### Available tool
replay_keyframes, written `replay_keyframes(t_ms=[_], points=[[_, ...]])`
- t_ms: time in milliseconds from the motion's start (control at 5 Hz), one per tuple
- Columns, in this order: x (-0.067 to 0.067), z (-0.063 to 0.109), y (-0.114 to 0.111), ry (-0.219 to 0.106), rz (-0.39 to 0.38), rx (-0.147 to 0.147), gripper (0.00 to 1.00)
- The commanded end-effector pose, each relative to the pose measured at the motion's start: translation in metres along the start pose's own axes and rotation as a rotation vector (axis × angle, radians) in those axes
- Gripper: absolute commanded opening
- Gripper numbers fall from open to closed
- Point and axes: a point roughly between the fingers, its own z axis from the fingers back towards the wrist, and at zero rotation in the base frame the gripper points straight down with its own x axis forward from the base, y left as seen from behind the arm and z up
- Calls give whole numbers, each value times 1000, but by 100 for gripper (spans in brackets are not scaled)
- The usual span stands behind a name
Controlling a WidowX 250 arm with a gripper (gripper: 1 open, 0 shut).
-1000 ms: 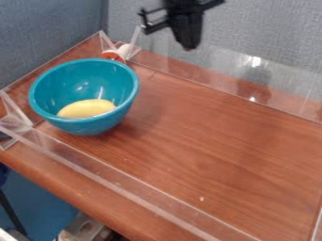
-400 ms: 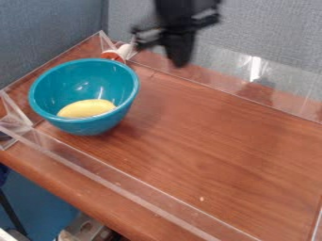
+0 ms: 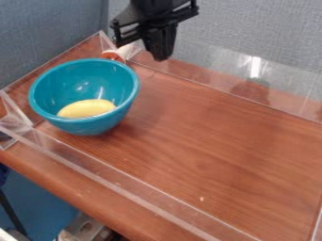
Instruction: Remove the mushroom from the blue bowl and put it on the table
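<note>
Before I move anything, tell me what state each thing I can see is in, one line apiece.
gripper: above the back of the table, apart from the bowl
blue bowl: upright, open on top, near the table's left edge
yellow item: lying inside the bowl
table: bare across its middle
clear walls: standing along the back edge

Matte Black Machine at the Top Edge

We see a black robot arm and gripper of angular, jointed links [image 3: 151,24], with slim bar-like pieces, rounded knobs and small pale glints; finer markings are too small for us to read.
</note>
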Motion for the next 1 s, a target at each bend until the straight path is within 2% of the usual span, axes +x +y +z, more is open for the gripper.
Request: replay_keyframes(t_ms=[0, 400, 600, 800], points=[[7, 16, -1, -57, 91, -19, 0], [3, 20, -5, -100, 239, 24, 0], [-4, 14, -13, -105, 246, 26, 0], [-9, 17, -12, -108, 238, 25, 0]])
